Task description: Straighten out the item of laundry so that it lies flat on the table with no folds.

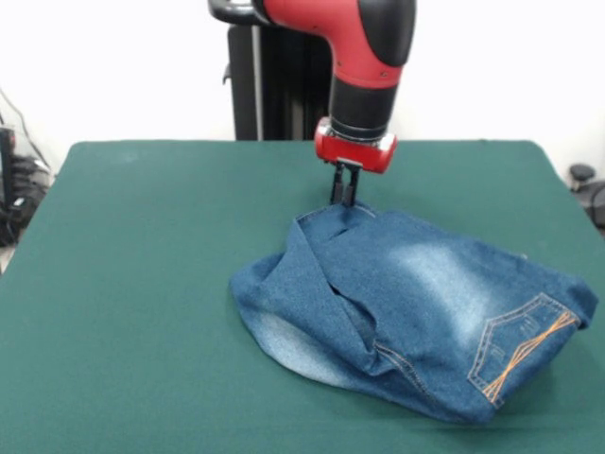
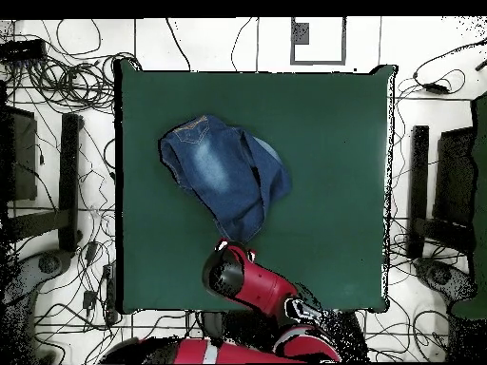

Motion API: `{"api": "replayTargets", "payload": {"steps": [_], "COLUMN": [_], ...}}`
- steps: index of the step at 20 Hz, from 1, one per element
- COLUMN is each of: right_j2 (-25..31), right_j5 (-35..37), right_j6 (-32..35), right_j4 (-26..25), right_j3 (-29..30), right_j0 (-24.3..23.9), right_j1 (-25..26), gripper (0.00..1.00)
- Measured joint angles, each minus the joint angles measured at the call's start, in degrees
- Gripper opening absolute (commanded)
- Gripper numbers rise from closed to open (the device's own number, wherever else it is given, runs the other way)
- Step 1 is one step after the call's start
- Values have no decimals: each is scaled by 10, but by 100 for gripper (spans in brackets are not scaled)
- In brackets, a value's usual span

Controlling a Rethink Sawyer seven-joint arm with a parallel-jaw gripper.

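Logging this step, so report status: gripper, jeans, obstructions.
Gripper down at the jeans' far edge, fingers close together, grip unconfirmed. Jeans bunched and folded over, not flat. Table around them shows no obstruction.

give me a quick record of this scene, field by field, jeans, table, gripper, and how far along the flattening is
jeans: blue denim, bunched in a folded heap, orange-stitched back pocket facing up
table: green top, much wider than the heap
gripper: fingers close together at the heap's edge nearest the robot, seemingly pinching the cloth
arm: red and black, reaching down over that edge
progress: not flat yet, a large flap is folded over the middle
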Motion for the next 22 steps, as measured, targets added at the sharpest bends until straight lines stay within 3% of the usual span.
{"api": "replayTargets", "payload": {"steps": [22], "right_j2": [-3], "right_j5": [3], "right_j6": [0], "right_j4": [0], "right_j3": [8], "right_j0": [0], "right_j1": [-19], "gripper": [0]}}
